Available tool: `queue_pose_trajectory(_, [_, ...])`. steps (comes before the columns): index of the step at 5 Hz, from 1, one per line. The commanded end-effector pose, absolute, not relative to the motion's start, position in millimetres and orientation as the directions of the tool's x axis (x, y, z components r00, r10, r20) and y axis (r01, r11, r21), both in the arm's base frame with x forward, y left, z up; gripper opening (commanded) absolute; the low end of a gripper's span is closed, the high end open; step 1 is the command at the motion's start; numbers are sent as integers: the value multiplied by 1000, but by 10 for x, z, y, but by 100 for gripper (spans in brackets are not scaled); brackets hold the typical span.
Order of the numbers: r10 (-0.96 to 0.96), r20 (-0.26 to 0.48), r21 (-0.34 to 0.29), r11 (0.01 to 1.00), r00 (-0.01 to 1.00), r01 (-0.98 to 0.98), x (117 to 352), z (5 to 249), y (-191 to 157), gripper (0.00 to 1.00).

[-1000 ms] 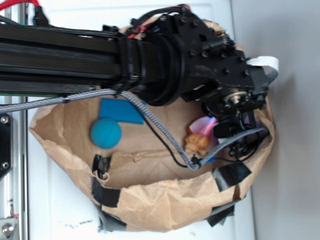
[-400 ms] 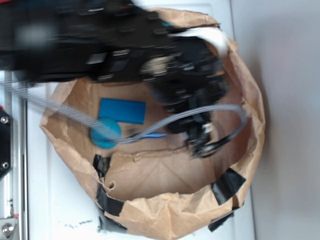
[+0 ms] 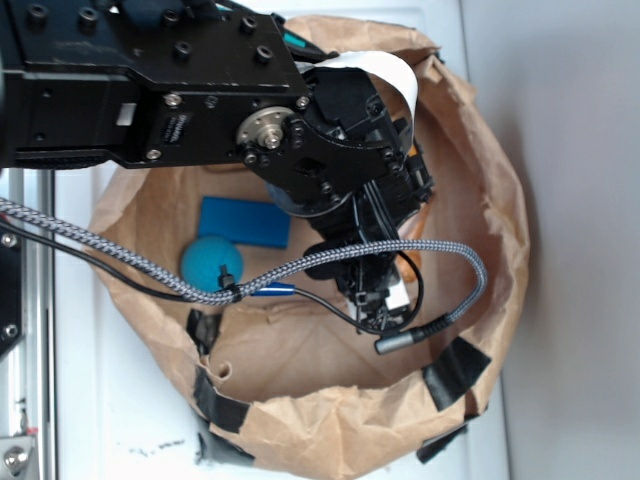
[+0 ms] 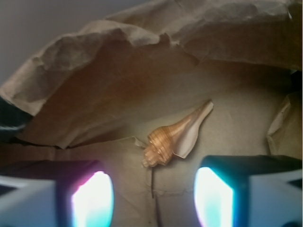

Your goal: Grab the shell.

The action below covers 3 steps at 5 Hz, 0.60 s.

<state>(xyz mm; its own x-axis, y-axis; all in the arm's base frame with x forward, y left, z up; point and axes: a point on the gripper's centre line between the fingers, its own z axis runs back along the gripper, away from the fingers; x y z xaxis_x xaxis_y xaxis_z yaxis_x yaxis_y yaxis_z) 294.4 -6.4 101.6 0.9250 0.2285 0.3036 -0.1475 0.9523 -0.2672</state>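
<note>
The shell (image 4: 174, 137) lies on the brown paper floor of the paper bag (image 3: 480, 160), just beyond the gripper (image 4: 154, 196) and between its two fingers in the wrist view, touching neither. Its ribbed orange-tan spiral points toward the camera and its pale flared end points away to the right. The fingers (image 4: 92, 198) stand well apart, glowing pink and cyan at their inner faces, with nothing held between them.

The bag, its rolled rim patched with black tape (image 3: 455, 368), also holds a blue block (image 3: 243, 221) at the far left and a blue ball (image 3: 209, 265) just beside it, nearer the camera. In the exterior view the arm (image 3: 150, 90) covers the upper part of the bag and hides part of the shell; a braided cable (image 3: 130, 262) loops across the ball and round below the gripper.

A second ago the arm stretched further right, with the shell visible right at the gripper's tip near the bag's right wall. Since then the arm has swung left, and the bag's outline has shifted.
</note>
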Motion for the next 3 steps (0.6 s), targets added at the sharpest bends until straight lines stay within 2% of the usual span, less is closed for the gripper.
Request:
queue_pose_trajectory(1, [334,136,-285,915,933,-286,2979,1006,-123,100])
queue_pose_trajectory(2, [394,94,-280,892,914,-356,2996,970,-104,100])
queue_pose_trajectory(3, [408,108,-259,892,907,-371,3008,932,-110,100])
